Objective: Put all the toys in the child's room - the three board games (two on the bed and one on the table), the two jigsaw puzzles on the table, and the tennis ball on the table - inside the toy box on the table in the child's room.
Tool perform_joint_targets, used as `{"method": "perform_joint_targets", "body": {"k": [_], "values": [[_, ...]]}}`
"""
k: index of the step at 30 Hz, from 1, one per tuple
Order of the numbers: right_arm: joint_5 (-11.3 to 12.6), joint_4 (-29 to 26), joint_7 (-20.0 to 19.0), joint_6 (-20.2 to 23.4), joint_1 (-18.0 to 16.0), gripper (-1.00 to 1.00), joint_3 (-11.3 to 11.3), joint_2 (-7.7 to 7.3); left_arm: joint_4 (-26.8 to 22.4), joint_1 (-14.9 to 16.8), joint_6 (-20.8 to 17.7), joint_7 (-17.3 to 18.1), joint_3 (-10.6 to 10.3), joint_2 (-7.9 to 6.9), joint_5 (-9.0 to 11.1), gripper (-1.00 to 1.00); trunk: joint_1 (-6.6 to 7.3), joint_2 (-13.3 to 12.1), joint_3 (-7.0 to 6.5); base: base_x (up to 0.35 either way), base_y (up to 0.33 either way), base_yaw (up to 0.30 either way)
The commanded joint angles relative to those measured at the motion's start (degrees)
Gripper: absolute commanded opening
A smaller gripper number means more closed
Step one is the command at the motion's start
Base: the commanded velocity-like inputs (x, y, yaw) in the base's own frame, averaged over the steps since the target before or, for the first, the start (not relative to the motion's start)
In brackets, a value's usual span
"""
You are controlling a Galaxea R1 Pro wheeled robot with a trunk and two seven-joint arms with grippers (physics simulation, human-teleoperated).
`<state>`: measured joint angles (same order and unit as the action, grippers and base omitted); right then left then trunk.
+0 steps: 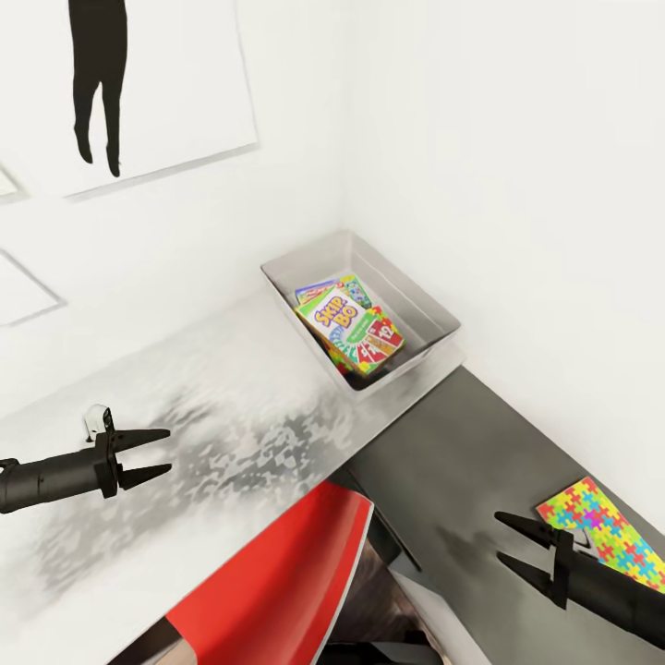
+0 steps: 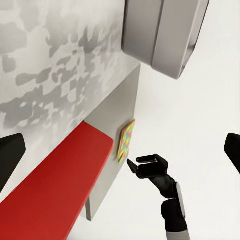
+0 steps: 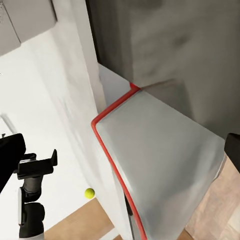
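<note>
The grey toy box (image 1: 420, 297) stands on the table by the wall corner, with a Skip-Bo board game (image 1: 340, 323) and another colourful box inside it. A bright jigsaw puzzle (image 1: 605, 540) lies flat on the dark part of the table, right beside my right gripper (image 1: 510, 547), which is open and holds nothing. My left gripper (image 1: 157, 453) hangs open over the pale mottled tabletop, well short of the toy box (image 2: 165, 30). In the right wrist view a yellow-green tennis ball (image 3: 89, 193) shows low down by the wooden floor; what it rests on is unclear.
A red-seated chair (image 1: 277, 573) is tucked under the table's front edge between my arms. White walls close the table in behind and to the right. A small white piece is part of my left gripper's wrist.
</note>
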<state>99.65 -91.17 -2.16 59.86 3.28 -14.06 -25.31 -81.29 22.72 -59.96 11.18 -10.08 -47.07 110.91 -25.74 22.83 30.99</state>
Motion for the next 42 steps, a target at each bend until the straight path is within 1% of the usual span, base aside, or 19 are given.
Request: {"method": "perform_joint_targets", "body": {"k": [1, 9, 14, 18, 42], "values": [[-0.24, -0.06, -0.22, 0.14, 0.06, 1.00, -0.09, -0.01, 0.08, 0.13, -0.04, 0.60, -0.20, -0.04, -0.43, 1.00, -0.04, 0.09, -0.02, 0.000, 0.000, 0.000], [-0.57, -0.08, -0.21, 0.14, 0.06, 1.00, -0.09, 0.01, 0.08, 0.13, -0.04, 0.60, -0.20, -0.04, -0.43, 1.00, -0.04, 0.09, -0.77, 0.000, 0.000, 0.000], [-2.74, -0.06, -0.28, 0.14, 0.06, 1.00, -0.25, 0.07, 0.08, 0.13, -0.04, 0.60, -0.20, -0.04, -0.43, 1.00, -0.04, 0.09, -1.23, 0.000, 0.000, 0.000], [-3.34, -0.06, -0.29, 0.14, 0.06, 1.00, -0.23, 0.08, 0.08, 0.13, -0.04, 0.60, -0.20, -0.04, -0.43, 1.00, -0.04, 0.09, -1.61, 0.000, 0.000, 0.000], [-3.67, -0.06, -0.30, 0.14, 0.06, 1.00, -0.24, 0.09, 0.08, 0.13, -0.04, 0.60, -0.20, -0.04, -0.50, 1.00, -0.04, 0.09, -3.85, 0.000, 0.000, 0.000]]}}
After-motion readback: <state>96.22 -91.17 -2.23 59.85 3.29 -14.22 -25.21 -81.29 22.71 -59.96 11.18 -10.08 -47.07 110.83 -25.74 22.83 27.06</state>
